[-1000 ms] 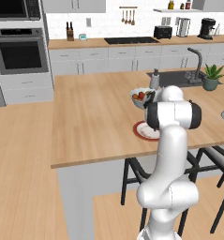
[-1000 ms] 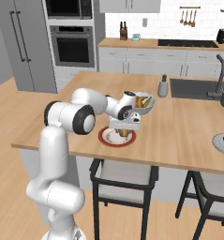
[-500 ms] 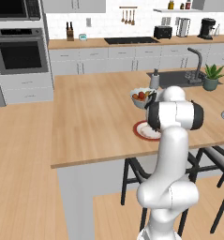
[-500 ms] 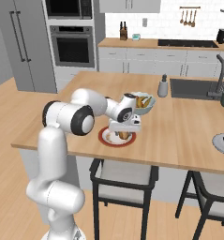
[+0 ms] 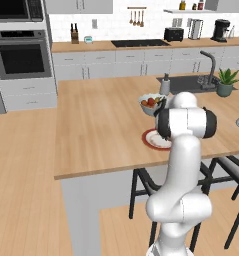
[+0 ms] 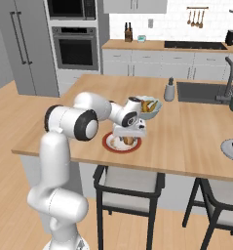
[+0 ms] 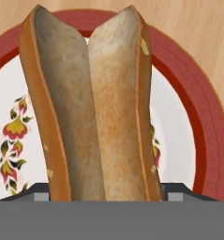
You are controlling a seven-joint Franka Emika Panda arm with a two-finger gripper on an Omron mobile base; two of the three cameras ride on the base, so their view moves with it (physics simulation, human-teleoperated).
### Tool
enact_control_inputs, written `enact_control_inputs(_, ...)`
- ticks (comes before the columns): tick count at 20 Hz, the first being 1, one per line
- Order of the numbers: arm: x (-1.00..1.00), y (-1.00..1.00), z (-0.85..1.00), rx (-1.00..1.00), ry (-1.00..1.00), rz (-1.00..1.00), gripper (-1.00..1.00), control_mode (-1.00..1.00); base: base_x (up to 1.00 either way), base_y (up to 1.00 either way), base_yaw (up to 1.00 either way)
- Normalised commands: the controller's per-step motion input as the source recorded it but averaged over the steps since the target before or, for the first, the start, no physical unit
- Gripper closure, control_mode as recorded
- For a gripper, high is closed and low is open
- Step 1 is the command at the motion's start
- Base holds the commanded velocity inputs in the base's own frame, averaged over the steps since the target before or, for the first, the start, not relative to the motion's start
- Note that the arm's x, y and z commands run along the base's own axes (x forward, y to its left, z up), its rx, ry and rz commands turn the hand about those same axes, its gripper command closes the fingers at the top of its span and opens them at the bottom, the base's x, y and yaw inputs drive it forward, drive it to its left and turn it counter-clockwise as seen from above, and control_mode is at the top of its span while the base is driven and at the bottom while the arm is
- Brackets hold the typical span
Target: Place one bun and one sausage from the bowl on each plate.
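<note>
Your arm rises from the base, bends at the big dark elbow joint and reaches forward over the near edge of the tabletop [image 6: 196,146]. The wrist is turned down, and your gripper [image 6: 128,140] points straight at the surface below, hanging low. In the hand view the fingers cover the lower end of the split bun [image 7: 92,108] that stands up between them, so you're clamped on it.
</note>
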Motion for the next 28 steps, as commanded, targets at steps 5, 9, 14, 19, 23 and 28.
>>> enact_control_inputs(5, 0.0, 0.05, 0.25, -0.02, 0.0, 0.0, -1.0, -1.0, 0.0, 0.0, 0.0)
enact_control_inputs(9, -0.27, 0.0, 0.49, 0.0, -0.01, 0.0, -1.0, -1.0, 0.0, 0.0, 0.0)
enact_control_inputs(14, -0.98, 0.11, 0.95, 0.0, -0.13, 0.0, -1.0, -1.0, 0.0, 0.0, 0.0)
enact_control_inputs(19, -1.0, 0.61, 0.74, 0.0, -0.07, 0.0, -1.0, -1.0, 0.0, 0.0, 0.0)
enact_control_inputs(23, -1.0, 0.99, 0.47, 0.0, 0.0, -0.07, -1.0, -1.0, 0.0, 0.0, 0.0)
enact_control_inputs(28, -1.0, 0.78, 0.48, 0.03, 0.0, -0.1, -1.0, -1.0, 0.0, 0.0, 0.0)
